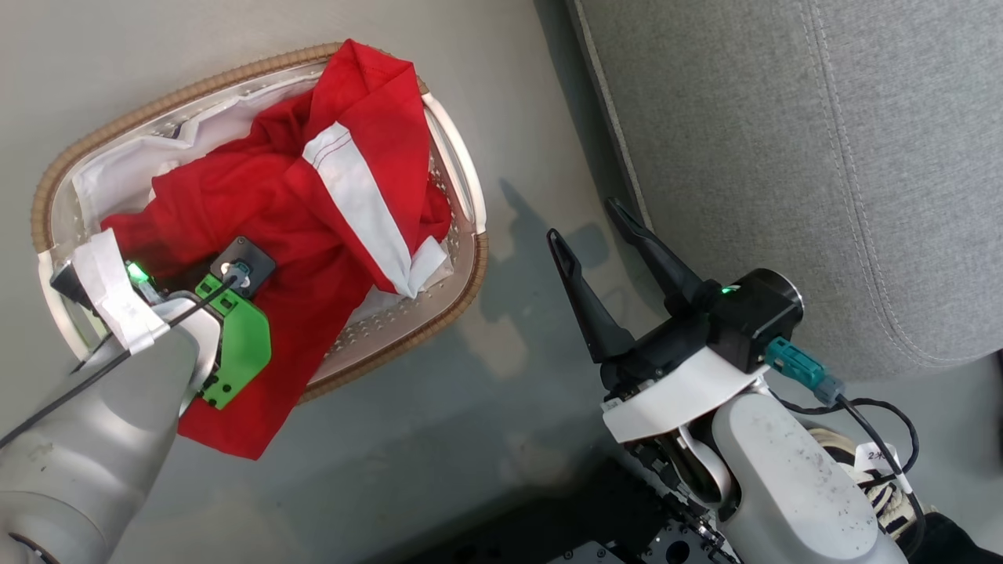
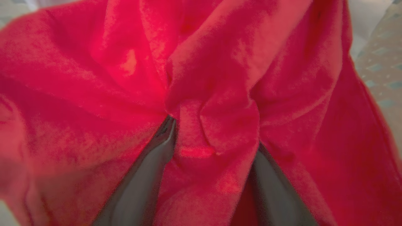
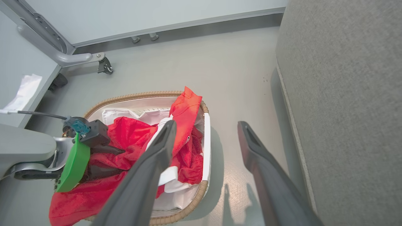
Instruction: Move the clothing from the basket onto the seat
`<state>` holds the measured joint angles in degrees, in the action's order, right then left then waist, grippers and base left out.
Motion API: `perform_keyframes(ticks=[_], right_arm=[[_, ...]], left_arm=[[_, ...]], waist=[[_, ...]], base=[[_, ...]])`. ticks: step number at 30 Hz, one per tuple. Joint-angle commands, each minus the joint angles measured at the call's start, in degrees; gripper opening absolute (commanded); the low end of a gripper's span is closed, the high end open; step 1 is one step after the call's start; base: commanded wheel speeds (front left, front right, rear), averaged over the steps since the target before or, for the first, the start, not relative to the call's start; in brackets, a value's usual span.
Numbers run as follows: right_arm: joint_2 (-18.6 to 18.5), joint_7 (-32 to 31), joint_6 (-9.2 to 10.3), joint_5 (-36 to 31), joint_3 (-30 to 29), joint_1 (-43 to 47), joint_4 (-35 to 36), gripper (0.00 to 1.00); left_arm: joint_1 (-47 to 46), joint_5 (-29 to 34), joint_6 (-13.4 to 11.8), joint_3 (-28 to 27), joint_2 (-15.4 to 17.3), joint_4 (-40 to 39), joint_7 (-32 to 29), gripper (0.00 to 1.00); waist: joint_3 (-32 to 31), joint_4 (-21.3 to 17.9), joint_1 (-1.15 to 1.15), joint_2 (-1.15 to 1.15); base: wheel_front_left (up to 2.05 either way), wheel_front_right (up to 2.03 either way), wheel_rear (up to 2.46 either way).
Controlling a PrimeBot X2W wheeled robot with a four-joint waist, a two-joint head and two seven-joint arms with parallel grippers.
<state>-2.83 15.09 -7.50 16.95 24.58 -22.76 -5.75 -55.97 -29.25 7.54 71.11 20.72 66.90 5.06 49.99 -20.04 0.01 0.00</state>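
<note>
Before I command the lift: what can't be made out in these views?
- Left gripper fingertips: buried in the clothing, left wrist view; firm pinch unclear.
- Basket floor: covered by clothing and white cloth, head view.
- Garment count: folds overlap.
- Seat extent: cut off by head view's top and right edges.

The basket [image 1: 462, 168] sits on the floor [image 1: 117, 47], heaped with red clothing [image 1: 313, 227] that spills over its near rim. At the basket's near-left edge, the left hand [image 1: 239, 337] is sunk into the heap, fingers hidden. Right of the basket, the right hand [image 1: 584, 219] hangs empty with fingers spread. The grey seat [image 1: 783, 157] lies farther right of the basket.
</note>
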Motion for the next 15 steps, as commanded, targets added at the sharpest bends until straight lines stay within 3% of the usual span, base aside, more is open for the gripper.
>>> perform_keyframes(ticks=[1,10,15], right_arm=[[-0.2,0.1,0.02,0.4,0.0,-0.1,-0.2,1.00],[-0.2,0.1,0.02,-0.3,-2.0,1.2,-2.1,1.00],[-0.2,0.1,0.02,-1.0,-2.9,2.3,-3.7,1.00]], left_arm=[[1.2,-1.5,-0.1,0.3,0.3,-0.4,-0.3,0.00],[5.1,-7.4,-0.1,1.0,0.7,-4.8,8.5,0.00],[7.5,-10.0,-0.1,0.1,-0.3,-7.7,10.1,0.00]], waist=[[-0.8,-0.1,-0.01,0.00],[-7.3,1.7,-0.01,0.00],[-12.4,4.1,-0.01,0.00]], base=[[0.00,0.00,0.00],[0.00,0.00,0.00],[0.00,0.00,0.00]])
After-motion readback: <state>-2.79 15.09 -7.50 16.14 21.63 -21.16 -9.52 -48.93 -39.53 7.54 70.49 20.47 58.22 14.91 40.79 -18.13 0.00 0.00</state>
